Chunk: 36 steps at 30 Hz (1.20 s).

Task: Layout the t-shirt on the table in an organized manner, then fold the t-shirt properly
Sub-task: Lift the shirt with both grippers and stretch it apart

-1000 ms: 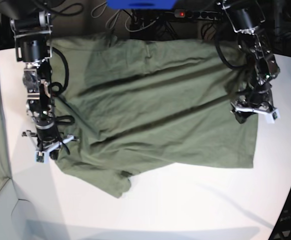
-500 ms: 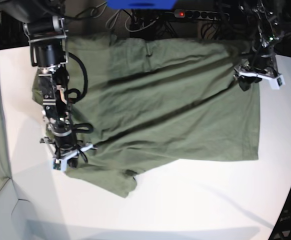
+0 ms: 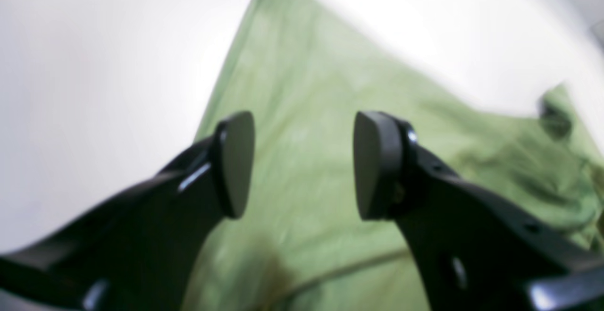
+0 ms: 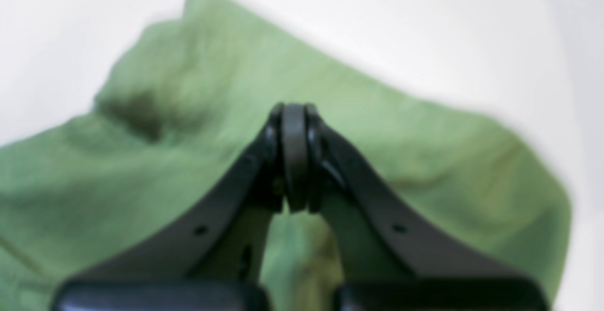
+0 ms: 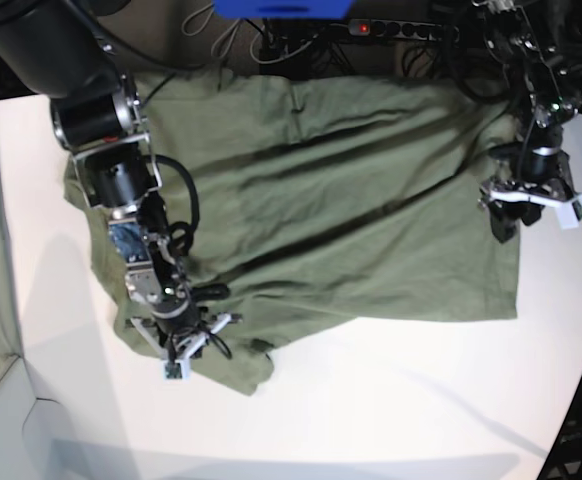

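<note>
On the left of the base view my right gripper [image 5: 176, 350] sits low over the crumpled sleeve end of the t-shirt [image 5: 321, 190]. Its jaws are pressed together, and its wrist view shows no cloth between the tips, so I judge it clenched on nothing. The shirt lies spread across the far half of the table [image 5: 391, 400], mostly open but ridged with long diagonal creases, and the near left corner is bunched and turned under.

On the right of that view my left gripper [image 5: 529, 205] hovers at the shirt's right edge. Its wrist view shows both pads [image 3: 236, 162] parted with bare fabric beneath and nothing between them, so it is released.

The laying-out step looks unfinished to me. To do it well, I would open my right jaws and pinch only the top layer of the bunched corner, then draw it outward and toward me until the fold comes free. My left should take the opposite edge and pull gently away, so the creases run out rather than drag the whole shirt sideways.
</note>
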{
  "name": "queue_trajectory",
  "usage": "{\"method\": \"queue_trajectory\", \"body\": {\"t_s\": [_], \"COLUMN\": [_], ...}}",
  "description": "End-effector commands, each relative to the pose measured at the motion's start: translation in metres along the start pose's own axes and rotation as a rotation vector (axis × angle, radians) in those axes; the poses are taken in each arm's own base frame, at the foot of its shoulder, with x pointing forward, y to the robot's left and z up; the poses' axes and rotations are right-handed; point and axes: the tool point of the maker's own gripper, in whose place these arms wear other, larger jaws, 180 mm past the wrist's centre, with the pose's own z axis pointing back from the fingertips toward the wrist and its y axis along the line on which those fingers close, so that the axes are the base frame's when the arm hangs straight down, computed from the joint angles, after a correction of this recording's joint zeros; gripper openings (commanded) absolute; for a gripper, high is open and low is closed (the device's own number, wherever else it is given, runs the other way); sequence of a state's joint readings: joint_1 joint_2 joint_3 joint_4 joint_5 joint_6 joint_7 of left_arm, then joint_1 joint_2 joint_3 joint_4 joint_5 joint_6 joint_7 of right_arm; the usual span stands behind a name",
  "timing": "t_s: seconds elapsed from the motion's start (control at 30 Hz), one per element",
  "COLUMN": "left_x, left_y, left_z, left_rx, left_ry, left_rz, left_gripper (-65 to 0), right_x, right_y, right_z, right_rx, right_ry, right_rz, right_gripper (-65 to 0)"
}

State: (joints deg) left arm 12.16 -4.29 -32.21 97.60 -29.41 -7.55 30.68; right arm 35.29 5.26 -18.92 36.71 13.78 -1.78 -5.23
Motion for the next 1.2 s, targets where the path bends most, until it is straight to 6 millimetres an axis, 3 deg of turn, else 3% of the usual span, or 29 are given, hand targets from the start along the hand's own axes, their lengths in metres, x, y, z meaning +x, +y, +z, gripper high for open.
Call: {"method": "queue_trajectory", "body": {"t_s": [0.0,0.07,0.2,0.33,0.4,0.67,0.87,1.0,1.17], "left_x": [0.016,0.008,-0.024,-0.046,-0.047,-0.089,-0.124,-0.138,-0.156], "left_y": [-0.005,-0.002,0.022,0.044,0.048,0.074,0.079,0.081,0.049], "left_z": [-0.005,-0.024,-0.054,-0.061,-0.060,-0.032,-0.010,0.003,0.019], "left_rx": [-0.012,-0.005,0.048,0.091,0.098,0.154,0.174,0.181,0.099], "left_ry": [-0.045,-0.018,0.083,0.156,0.161,0.251,0.319,0.354,0.402], "left_rz": [-0.007,0.031,0.103,0.109,0.106,0.100,0.113,0.116,0.050], "left_gripper": [-32.1,-32.1,-32.1,-32.1,-32.1,-32.1,-32.1,-32.1,-32.1], "right_x": [0.031,0.031,0.014,0.000,-0.001,-0.036,-0.066,-0.085,-0.106], "right_y": [-0.004,-0.010,-0.022,-0.041,-0.052,-0.129,-0.163,-0.161,-0.154], "right_z": [-0.004,-0.009,-0.012,-0.012,-0.010,0.004,0.021,0.025,0.031], "right_rx": [-0.008,-0.023,-0.048,-0.081,-0.099,-0.243,-0.313,-0.310,-0.302], "right_ry": [-0.066,-0.045,0.009,0.032,0.015,0.096,0.141,0.174,0.205], "right_rz": [0.007,0.009,0.011,0.018,0.024,-0.033,-0.101,-0.093,-0.093], "right_gripper": [-65.0,-65.0,-65.0,-65.0,-65.0,-65.0,-65.0,-65.0,-65.0]}}
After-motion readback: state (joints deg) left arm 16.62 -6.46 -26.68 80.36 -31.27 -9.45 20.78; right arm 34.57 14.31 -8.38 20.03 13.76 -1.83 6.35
